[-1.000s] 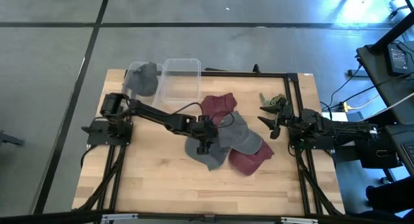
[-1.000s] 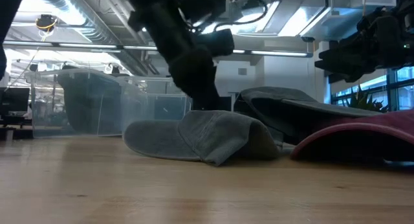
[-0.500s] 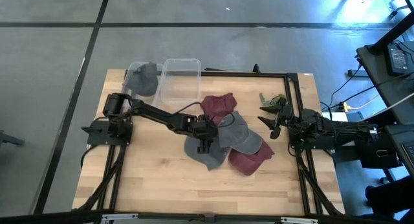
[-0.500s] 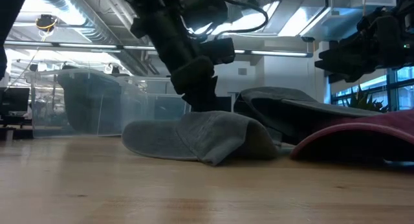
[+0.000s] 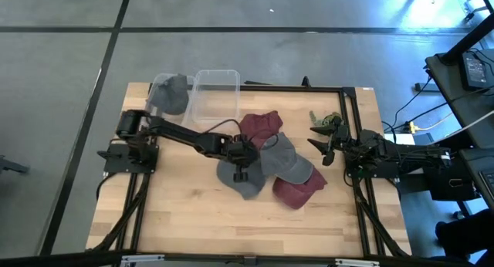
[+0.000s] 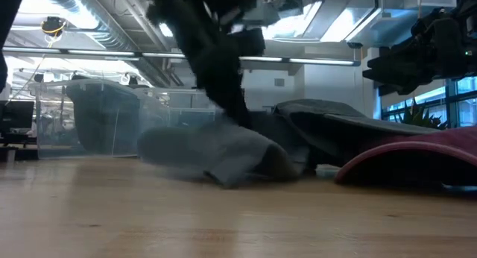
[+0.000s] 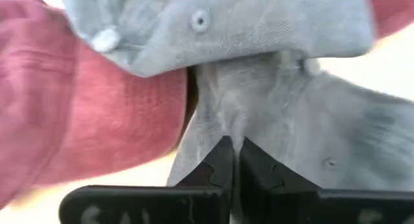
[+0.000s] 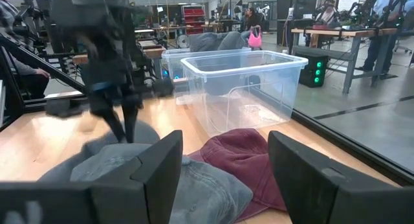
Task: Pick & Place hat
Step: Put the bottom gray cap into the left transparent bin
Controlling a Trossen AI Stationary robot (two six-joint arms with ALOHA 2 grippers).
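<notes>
High view: the left arm reaches from its base at the counter's [image 5: 170,221] left edge out to the middle, elbow low, its left pincer [image 5: 240,171] pointing down onto the grey hat [image 5: 241,182] at the near left of the hat pile. A second grey hat [image 5: 289,163] and two maroon hats [image 5: 261,126] lie touching it. The clear bin [image 5: 215,93] stands at the far edge, another grey hat [image 5: 171,93] in the container beside it. The right pincer [image 5: 323,137] waits at the right side, clear of the pile.

Low view: the grey hat [image 6: 209,150] looks blurred and partly off the wood, the dark arm slanting down into its crown.

Left wrist view: the fingers [image 7: 220,162] are pressed together with a fold of grey cloth pinched between them, just beside a maroon hat [image 7: 97,127].

Right wrist view: the right pincer's fingers [image 8: 162,166] stand wide apart, holding nothing.

To do this step well, I judge the lift should go straight up until the brim clears its neighbours, since the hold is only on a thin fold, then carry towards the bin
</notes>
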